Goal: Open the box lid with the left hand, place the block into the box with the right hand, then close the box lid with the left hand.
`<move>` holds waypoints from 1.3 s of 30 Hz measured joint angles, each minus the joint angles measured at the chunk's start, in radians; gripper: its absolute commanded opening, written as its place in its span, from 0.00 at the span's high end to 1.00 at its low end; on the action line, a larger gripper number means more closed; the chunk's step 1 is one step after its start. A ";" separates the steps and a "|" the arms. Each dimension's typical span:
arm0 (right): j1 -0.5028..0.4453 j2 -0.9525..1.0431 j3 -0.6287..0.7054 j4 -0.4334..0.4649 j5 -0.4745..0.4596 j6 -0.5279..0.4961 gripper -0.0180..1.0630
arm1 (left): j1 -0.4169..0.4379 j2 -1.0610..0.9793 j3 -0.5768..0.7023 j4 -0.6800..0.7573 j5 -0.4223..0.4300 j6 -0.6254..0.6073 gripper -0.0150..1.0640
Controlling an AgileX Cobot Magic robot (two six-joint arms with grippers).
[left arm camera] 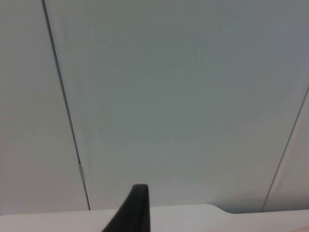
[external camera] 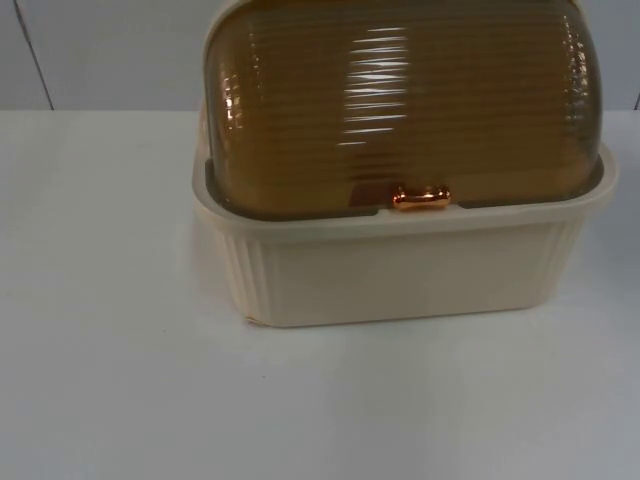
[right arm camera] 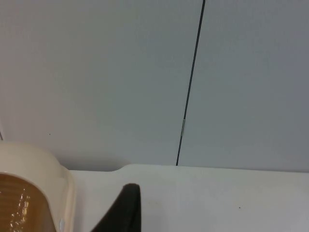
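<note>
Cream plastic is what you see first from the top view: the box (external camera: 400,270) sits on the white surface (external camera: 110,380) against the grey wall (external camera: 100,50), its ribbed amber lid (external camera: 400,100) down, with a small copper handle (external camera: 421,197) at the front edge.

From the left wrist, your left gripper (left arm camera: 133,210) faces the wall; whether its jaws are apart, you cannot tell.

From the right wrist, your right gripper (right arm camera: 123,208) hangs beside the box's corner; its jaws cannot be judged either.

White table (external camera: 110,380) w/ cream ribbed box (external camera: 400,270) standing directly on it, near the grey partition wall (external camera: 100,50); amber lid (external camera: 400,100) down, small copper handle (external camera: 421,197) at front.
</note>
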 measured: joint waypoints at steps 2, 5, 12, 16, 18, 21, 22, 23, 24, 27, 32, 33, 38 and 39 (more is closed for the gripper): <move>0.000 0.000 0.000 -0.002 0.000 0.000 0.02 | 0.000 0.000 0.000 0.000 0.000 0.000 0.01; 0.000 0.000 0.000 -0.002 0.000 0.000 0.02 | 0.000 0.000 0.000 0.000 0.000 0.000 0.01; 0.000 -0.017 0.000 -0.002 0.000 0.000 0.02 | 0.000 0.000 0.000 0.000 0.000 0.000 0.01; 0.000 -0.041 0.000 -0.002 0.000 0.000 0.02 | 0.000 0.000 0.000 -0.002 0.000 0.000 0.01; 0.000 -0.055 0.000 -0.002 0.006 0.000 0.02 | 0.000 0.000 0.000 0.010 -0.001 0.000 0.01; 0.000 -0.064 0.000 -0.002 0.032 0.000 0.02 | 0.000 0.000 0.000 0.021 -0.002 0.000 0.01; 0.000 -0.064 0.000 -0.002 0.032 0.000 0.02 | 0.000 0.000 0.000 0.021 -0.002 0.000 0.01; 0.000 -0.066 0.000 -0.002 0.047 0.000 0.02 | 0.000 -0.002 0.000 0.018 0.000 0.000 0.01; 0.000 -0.066 0.000 -0.002 0.057 0.000 0.02 | 0.000 -0.004 0.000 0.006 0.013 0.000 0.01; 0.000 -0.066 0.000 0.005 0.070 0.037 0.02 | 0.000 -0.006 0.000 -0.001 0.091 0.000 0.01; 0.000 -0.066 0.000 0.048 0.123 0.073 0.02 | 0.000 -0.033 0.032 0.002 0.158 0.000 0.01; 0.000 -0.066 0.002 0.050 0.138 0.075 0.02 | 0.000 -0.053 0.057 0.010 0.151 0.000 0.01; 0.000 -0.075 0.022 0.053 0.160 0.096 0.02 | 0.000 -0.214 0.194 0.028 0.041 0.000 0.01; 0.007 -0.082 0.022 0.053 0.162 0.098 0.02 | 0.000 -0.269 0.234 0.030 0.012 0.000 0.01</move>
